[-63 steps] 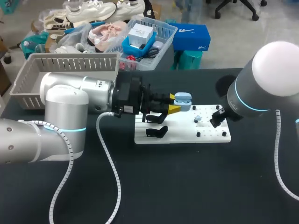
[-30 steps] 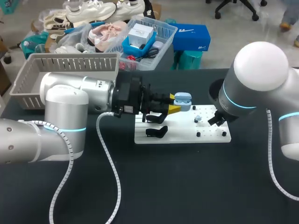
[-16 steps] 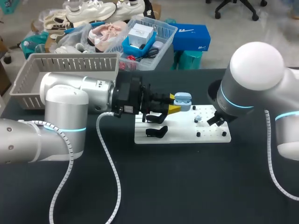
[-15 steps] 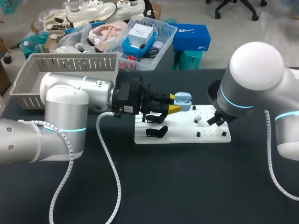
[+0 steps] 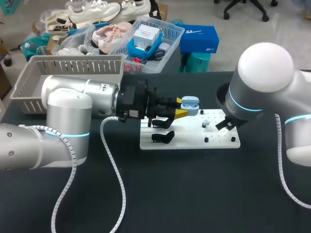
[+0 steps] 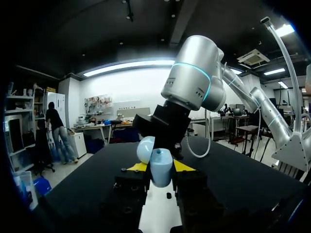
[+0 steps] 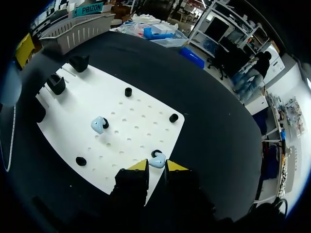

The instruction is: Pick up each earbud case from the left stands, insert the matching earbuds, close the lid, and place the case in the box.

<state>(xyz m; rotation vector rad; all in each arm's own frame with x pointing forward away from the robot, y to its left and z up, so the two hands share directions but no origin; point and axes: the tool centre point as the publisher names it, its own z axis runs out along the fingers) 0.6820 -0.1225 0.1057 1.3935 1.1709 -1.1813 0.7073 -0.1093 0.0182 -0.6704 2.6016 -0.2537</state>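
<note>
Two arms meet over a white board [image 5: 189,141] on the black table [image 5: 194,194]. The left gripper [image 6: 161,168] hangs above the board's left end, clamped from both sides on a pale blue case [image 5: 190,102]. The case sits upright between the yellow tips with its lid tipped open. Under and just near of it, black stands [image 7: 56,83] stick up from the board's left part.

The right gripper [image 7: 157,166] is low over the board's right end. A pale blue earbud [image 7: 156,160] lies right at its front on the board, touching a black peg [image 7: 155,153] just ahead. Whether the gripper is clamped on it or only set around it, I cannot tell. The other earbud [image 7: 98,124] rests on the board further ahead, beside its own peg, well apart from the first and between it and the stands.

A grey basket [image 5: 29,82] stands at the table's far left, behind the left arm.
</note>
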